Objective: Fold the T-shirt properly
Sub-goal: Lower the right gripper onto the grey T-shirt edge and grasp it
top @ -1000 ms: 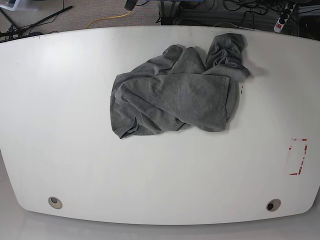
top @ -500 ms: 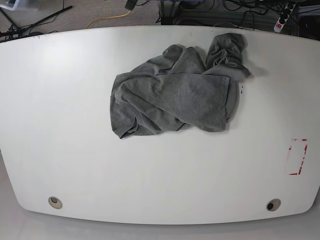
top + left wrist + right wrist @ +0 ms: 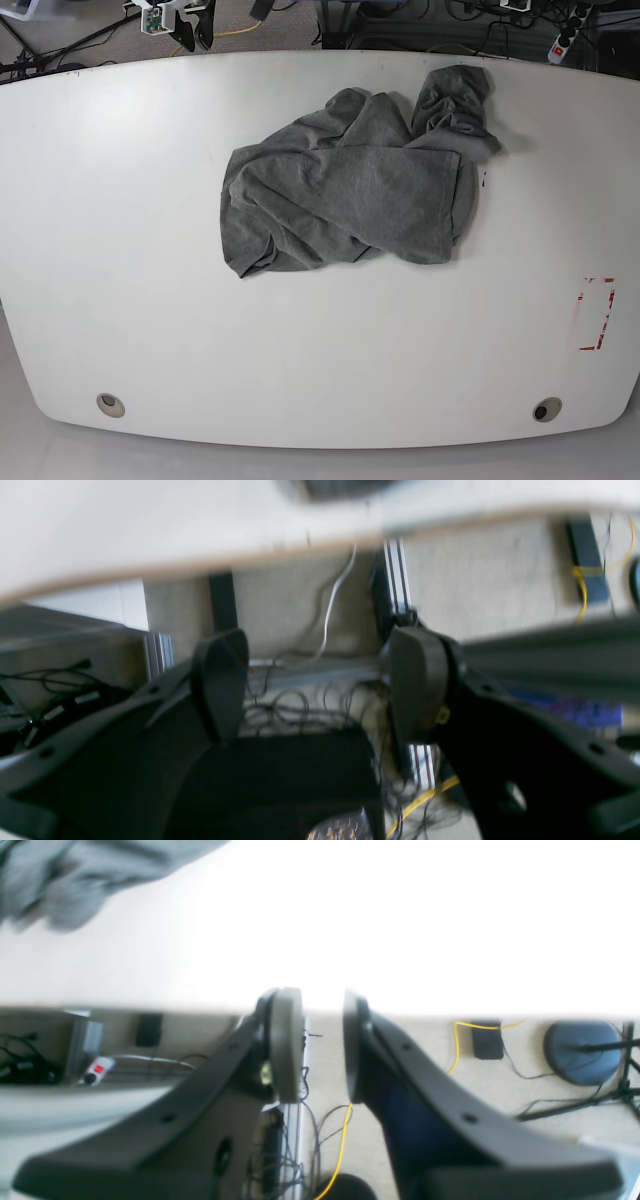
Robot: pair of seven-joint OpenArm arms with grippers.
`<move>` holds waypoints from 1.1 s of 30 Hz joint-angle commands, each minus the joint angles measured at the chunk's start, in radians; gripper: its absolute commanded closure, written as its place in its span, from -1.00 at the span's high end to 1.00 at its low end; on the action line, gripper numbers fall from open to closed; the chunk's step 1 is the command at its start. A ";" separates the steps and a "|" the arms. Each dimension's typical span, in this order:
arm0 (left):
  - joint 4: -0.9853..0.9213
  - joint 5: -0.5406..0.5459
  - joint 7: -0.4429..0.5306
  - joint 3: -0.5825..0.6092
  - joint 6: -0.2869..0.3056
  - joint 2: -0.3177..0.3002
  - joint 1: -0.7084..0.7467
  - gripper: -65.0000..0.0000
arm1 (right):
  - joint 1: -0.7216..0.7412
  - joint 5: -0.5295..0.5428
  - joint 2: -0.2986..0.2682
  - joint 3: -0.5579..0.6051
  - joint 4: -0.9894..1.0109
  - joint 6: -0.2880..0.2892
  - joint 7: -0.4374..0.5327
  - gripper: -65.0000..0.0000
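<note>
Base view is showing the crumpled heather-grey cotton T-shirt lying untouched on the white table, so I'd guess we're just starting: left gripper is sitting wide, right gripper narrow, both empty and needing to reach in and spread it flat.

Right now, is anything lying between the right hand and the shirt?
No. In the base view, only bare white table lies between the right hand, beyond the far edge, and the crumpled shirt.

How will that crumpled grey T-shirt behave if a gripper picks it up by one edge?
The T-shirt lies in soft overlapping folds, so it will likely drape limply and unfurl rather than hold shape. It looks thin, so probably light. Bunched layers may lift together or drag across the table.
</note>
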State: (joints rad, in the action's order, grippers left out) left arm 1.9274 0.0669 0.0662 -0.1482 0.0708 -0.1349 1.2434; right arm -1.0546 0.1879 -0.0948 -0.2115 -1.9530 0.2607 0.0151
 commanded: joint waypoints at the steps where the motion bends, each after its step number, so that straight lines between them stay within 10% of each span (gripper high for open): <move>1: 0.030 0.001 0.013 -0.001 0.001 0.013 0.012 0.24 | 0.044 0.009 -0.006 -0.004 -0.019 0.012 -0.025 -0.57; 10: 0.043 0.001 0.016 -0.001 -0.002 0.021 -0.007 0.58 | 0.242 0.018 -0.059 0.004 -0.021 0.015 -0.205 0.01; 33: 0.042 -0.006 0.011 -0.001 -0.001 0.048 -0.083 0.60 | 0.991 0.009 -0.104 -0.016 0.111 0.248 -0.854 0.05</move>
State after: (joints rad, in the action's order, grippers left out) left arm 1.9533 0.0601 0.0528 -0.1471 0.0708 -0.0837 1.1442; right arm -0.1139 0.1864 -0.1879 -0.2241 -1.8713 0.4808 -0.8322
